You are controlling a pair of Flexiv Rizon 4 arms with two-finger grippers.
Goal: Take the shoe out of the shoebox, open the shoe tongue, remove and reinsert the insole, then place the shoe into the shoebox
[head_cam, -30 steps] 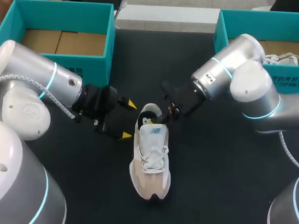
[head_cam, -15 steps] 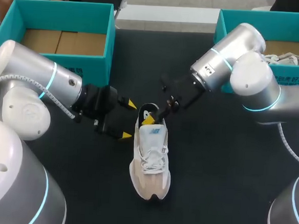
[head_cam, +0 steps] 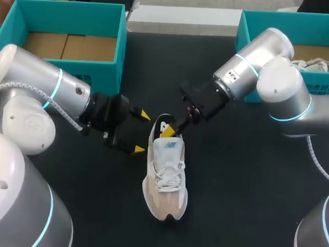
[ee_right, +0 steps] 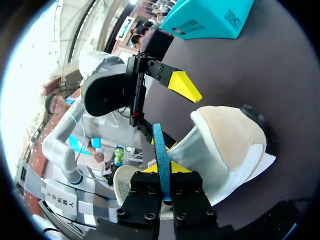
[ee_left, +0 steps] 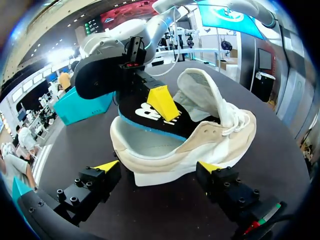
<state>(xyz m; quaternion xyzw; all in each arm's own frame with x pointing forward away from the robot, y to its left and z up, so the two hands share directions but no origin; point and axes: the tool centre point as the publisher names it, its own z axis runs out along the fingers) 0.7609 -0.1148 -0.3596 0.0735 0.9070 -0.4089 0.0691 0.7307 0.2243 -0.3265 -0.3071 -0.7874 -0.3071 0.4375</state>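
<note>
The shoe (head_cam: 165,174) lies near the middle of the dark table (head_cam: 239,191). In the head view its toe points to 6 o'clock and its heel to 12. Its tongue (ee_left: 200,90) stands up, away from the laces. The black insole (head_cam: 162,125), edged in blue, pokes up out of the heel opening, partly out of the shoe.

My right gripper (head_cam: 172,130) comes in from 2 o'clock and is clamped on the raised end of the insole, with one yellow tip on each face of it. My left gripper (head_cam: 142,132) sits at 9 o'clock of the heel. Its fingers are spread wide and hold nothing, and the heel is just ahead of them.

One teal box (head_cam: 71,7) stands at 10 o'clock of the shoe. A second box (head_cam: 273,17) stands at 1 o'clock, with another shoe (head_cam: 311,65) inside it.
</note>
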